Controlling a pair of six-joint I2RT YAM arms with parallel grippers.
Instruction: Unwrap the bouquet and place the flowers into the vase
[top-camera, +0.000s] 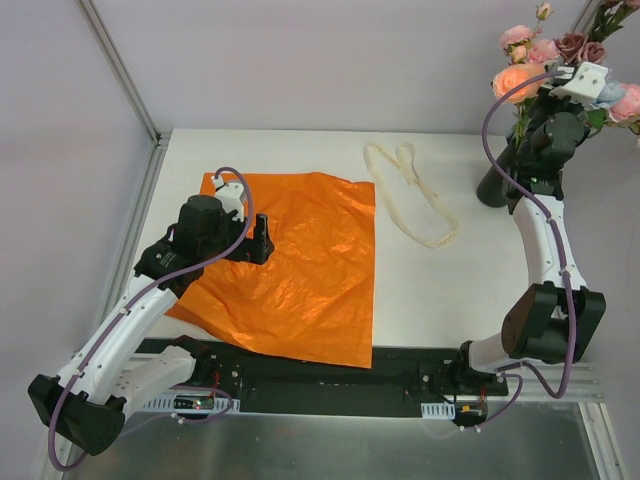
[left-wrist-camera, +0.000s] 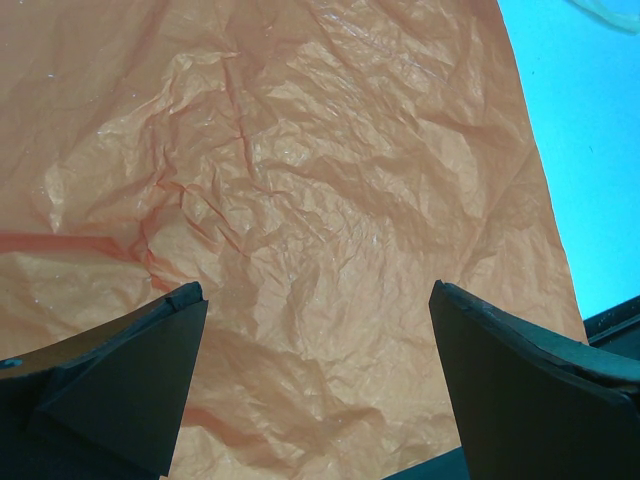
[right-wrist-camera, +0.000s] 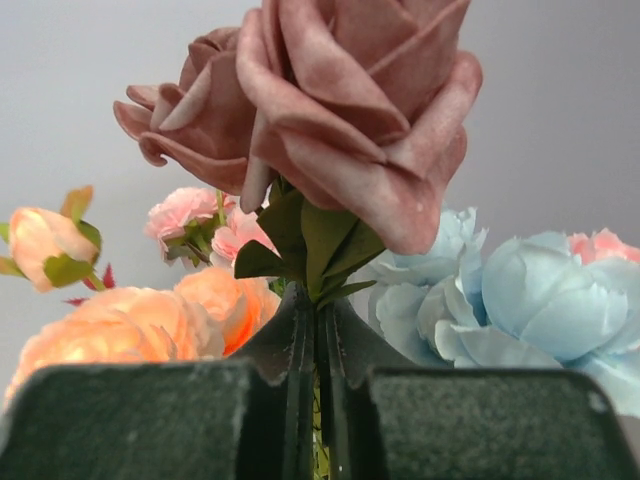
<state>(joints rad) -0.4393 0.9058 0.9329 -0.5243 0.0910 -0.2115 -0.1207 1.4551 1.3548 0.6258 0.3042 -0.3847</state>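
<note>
The orange wrapping paper (top-camera: 300, 270) lies unfolded and flat on the table's left half, with no flowers in it. My left gripper (top-camera: 256, 240) hovers over it, jaws open and empty; in the left wrist view the gripper (left-wrist-camera: 315, 292) has only crinkled paper (left-wrist-camera: 300, 180) between its fingers. At the back right my right gripper (top-camera: 556, 105) is shut on the flowers (top-camera: 560, 55) above the dark vase (top-camera: 493, 185). In the right wrist view the gripper (right-wrist-camera: 318, 300) pinches the stem under a mauve rose (right-wrist-camera: 350, 110), with peach blooms (right-wrist-camera: 120, 330) and pale blue blooms (right-wrist-camera: 540, 300) beside it. My arm hides the vase mouth.
A cream ribbon (top-camera: 410, 195) lies loose on the white table (top-camera: 440, 290) between the paper and the vase. A metal frame post (top-camera: 125, 85) runs along the left side, and the black mounting rail (top-camera: 330, 385) lines the near edge.
</note>
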